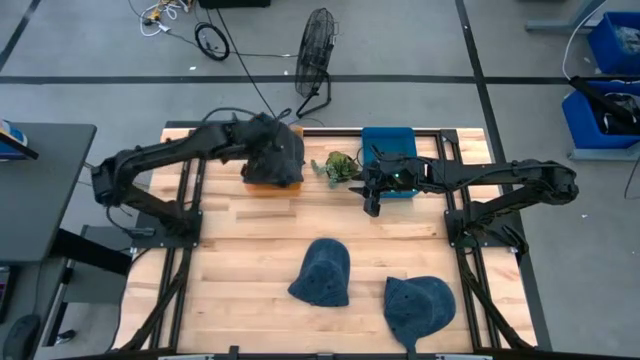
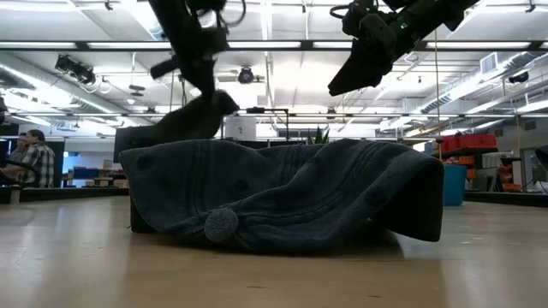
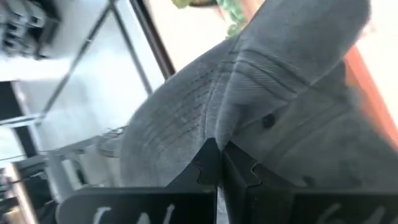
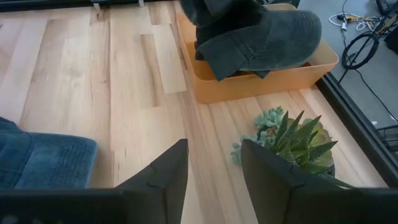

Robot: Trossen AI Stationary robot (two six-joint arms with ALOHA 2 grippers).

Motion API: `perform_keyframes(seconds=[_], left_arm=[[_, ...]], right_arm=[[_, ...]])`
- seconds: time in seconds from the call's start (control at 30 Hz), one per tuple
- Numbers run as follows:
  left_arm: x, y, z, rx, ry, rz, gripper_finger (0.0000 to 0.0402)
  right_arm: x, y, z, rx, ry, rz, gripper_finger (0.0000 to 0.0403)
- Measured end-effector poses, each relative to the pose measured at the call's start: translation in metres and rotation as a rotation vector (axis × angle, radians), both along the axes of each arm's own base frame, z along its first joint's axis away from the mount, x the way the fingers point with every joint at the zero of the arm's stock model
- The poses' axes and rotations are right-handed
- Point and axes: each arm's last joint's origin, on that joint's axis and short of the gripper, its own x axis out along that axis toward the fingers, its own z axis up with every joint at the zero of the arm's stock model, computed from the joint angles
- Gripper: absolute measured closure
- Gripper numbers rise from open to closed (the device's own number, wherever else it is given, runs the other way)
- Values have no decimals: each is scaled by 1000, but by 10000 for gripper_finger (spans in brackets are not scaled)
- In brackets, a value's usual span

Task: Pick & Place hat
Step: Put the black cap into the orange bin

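Left hand (image 3: 219,163) is up at eleven o'clock on the wooden bench (image 1: 250,250), pinched tight on a fold of the dark grey fabric hat (image 1: 275,155), which hangs over the orange plastic bin (image 4: 261,81), likely held there for the drop. Gripping a crease lets the limp cloth dangle into the tub. Right hand (image 4: 211,165) waits at one o'clock beside the small green succulent plant (image 4: 292,140), fingers spread and empty, clear of the action. Two more blue denim hats (image 1: 322,272) lie down at six o'clock, presumably next in the queue.
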Motion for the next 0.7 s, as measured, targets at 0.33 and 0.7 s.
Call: perform_keyframes(seconds=[0.33,0.7], left_arm=[[19,36,-75,-194,178,-89,398],[28,46,-95,-262,134,52,390]], right_arm=[[0,0,0,15,-3,-10,248],[0,0,0,23,-6,-16,248]])
